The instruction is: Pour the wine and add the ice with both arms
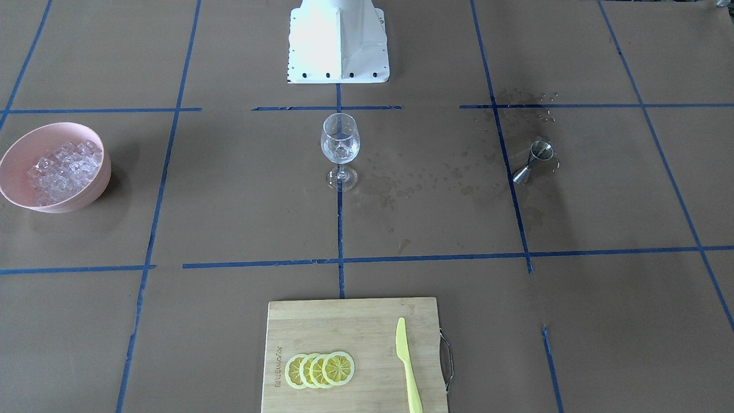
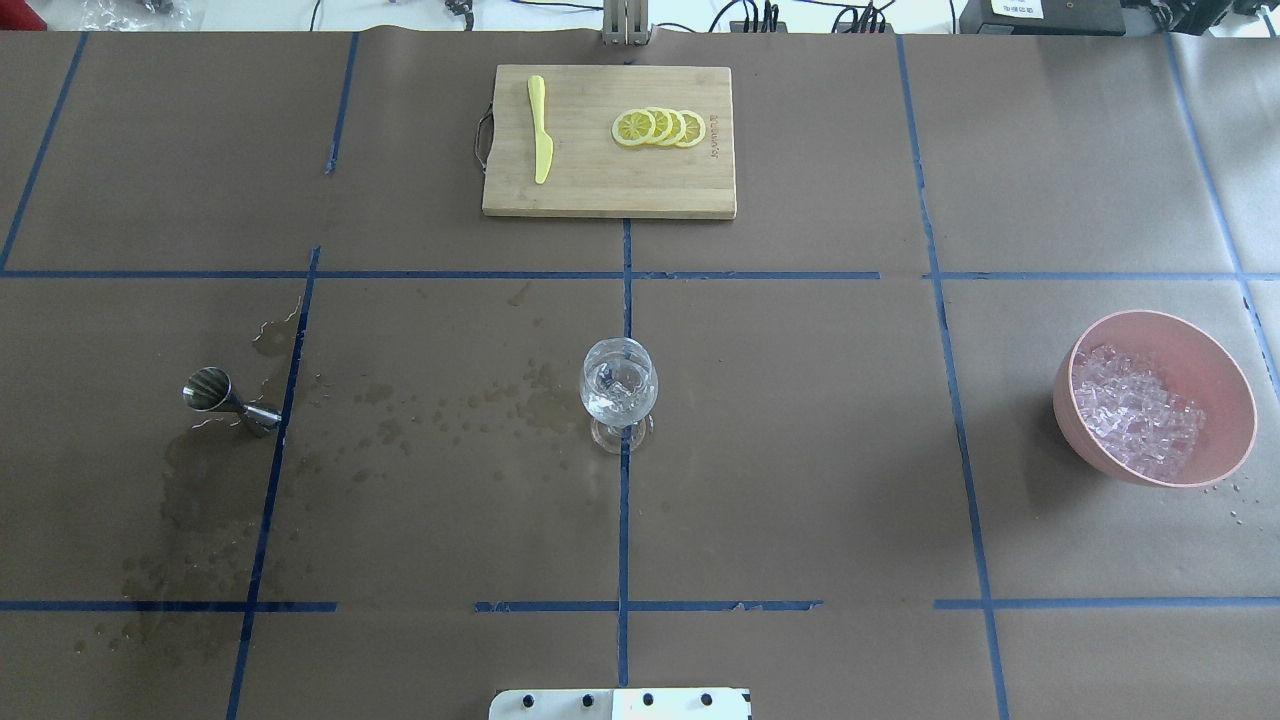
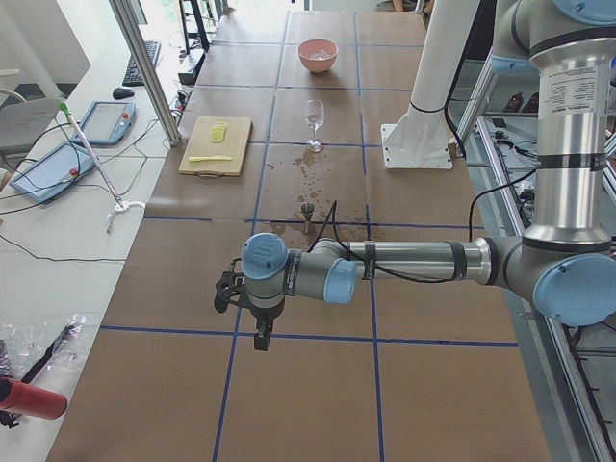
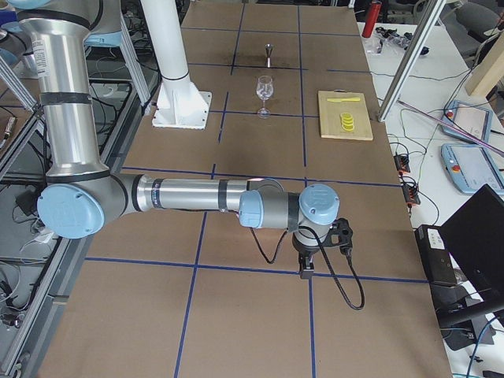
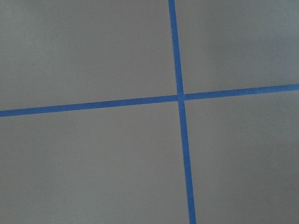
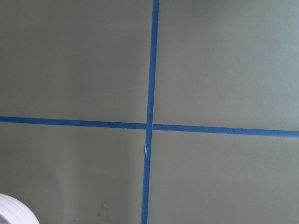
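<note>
Nearest us in the side views are the arms. The left arm (image 3: 404,260) stretches low over the table (image 2: 800,450), its left claw (image 3: 259,335) hanging over bare paper. The right arm (image 4: 189,194) does likewise, with the right claw (image 4: 305,270) pointing down. We cannot tell how far either claw is open, and we see nothing in them. Both are well apart from the glass (image 2: 619,385), which stands upright mid-table with clear cubes in it. Whether wine lies under them we cannot tell. The ice (image 2: 1135,420) is heaped in a pink bowl (image 2: 1220,370) on the robot's right. A jigger (image 2: 225,398) stands upright on the robot's left, amid wet spots (image 2: 450,400).
</note>
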### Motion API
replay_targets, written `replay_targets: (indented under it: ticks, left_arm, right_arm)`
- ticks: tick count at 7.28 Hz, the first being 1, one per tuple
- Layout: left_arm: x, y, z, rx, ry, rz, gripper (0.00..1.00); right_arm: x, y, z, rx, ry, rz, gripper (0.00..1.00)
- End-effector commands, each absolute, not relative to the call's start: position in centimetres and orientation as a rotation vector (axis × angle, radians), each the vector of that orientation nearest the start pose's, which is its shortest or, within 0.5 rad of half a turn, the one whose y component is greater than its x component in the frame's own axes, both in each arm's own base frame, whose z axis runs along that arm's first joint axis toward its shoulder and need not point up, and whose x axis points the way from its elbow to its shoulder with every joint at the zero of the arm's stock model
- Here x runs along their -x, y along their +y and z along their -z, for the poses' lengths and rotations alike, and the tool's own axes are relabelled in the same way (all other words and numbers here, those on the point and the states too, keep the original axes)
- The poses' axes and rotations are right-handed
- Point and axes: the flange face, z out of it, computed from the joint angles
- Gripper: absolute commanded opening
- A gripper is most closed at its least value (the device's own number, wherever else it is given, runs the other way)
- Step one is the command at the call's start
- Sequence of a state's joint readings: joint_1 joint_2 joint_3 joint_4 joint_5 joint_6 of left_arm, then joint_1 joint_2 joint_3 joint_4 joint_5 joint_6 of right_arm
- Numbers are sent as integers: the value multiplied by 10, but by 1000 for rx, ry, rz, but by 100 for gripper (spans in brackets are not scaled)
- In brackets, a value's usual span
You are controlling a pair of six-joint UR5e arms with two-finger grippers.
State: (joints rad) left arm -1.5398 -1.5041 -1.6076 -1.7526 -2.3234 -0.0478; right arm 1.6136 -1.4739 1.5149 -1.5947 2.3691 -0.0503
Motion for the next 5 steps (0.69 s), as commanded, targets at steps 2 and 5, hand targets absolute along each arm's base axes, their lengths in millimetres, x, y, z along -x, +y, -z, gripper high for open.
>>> replay_targets:
  ticks: [2, 5]
  left_arm:
    - [51, -474, -641, -76, 764, -21, 100]
    - [55, -472, -630, -77, 760, -47, 100]
  right_arm:
    - [-86, -533, -632, -36, -805, -49, 100]
    - [-86, -532, -634, -33, -810, -52, 100]
